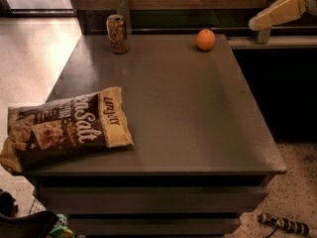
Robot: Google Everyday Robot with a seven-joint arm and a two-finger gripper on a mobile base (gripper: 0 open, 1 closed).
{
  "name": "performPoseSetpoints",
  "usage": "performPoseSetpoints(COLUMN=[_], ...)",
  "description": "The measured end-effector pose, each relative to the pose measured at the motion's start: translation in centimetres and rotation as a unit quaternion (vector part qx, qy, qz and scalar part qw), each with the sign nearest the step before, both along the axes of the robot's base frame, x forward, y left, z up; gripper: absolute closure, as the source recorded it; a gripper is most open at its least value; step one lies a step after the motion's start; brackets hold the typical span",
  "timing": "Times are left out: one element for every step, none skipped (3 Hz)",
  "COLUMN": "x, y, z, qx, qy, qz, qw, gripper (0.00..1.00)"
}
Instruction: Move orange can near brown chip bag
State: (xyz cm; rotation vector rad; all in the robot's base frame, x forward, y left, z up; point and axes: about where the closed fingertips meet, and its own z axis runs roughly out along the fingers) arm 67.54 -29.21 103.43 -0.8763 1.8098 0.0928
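Your gripper hangs high beyond the table's far right corner, and you can't tell if it's spread or pressed together. The orange can stands upright far left, well apart from the brown chip bag (lying flat, near left edge) -- an orange sits far right

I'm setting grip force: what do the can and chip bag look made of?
Orange can: probably thin aluminium, going by its silvery top rim. Brown chip bag: plastic or foil film, crinkled with slight sheen. The gripper is upper right, far from both.
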Motion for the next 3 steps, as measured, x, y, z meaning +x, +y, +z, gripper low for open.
performPoseSetpoints(x=[3.0,3.0,8.2], y=[2.2,2.2,3.2], z=[-0.6,-0.6,-4.5], qx=[0.073,0.073,0.095], qy=[-0.038,-0.038,-0.007], qz=[0.008,0.008,-0.007], qw=[0.9966,0.9966,0.9954], gripper=[0.0,0.0,0.0])
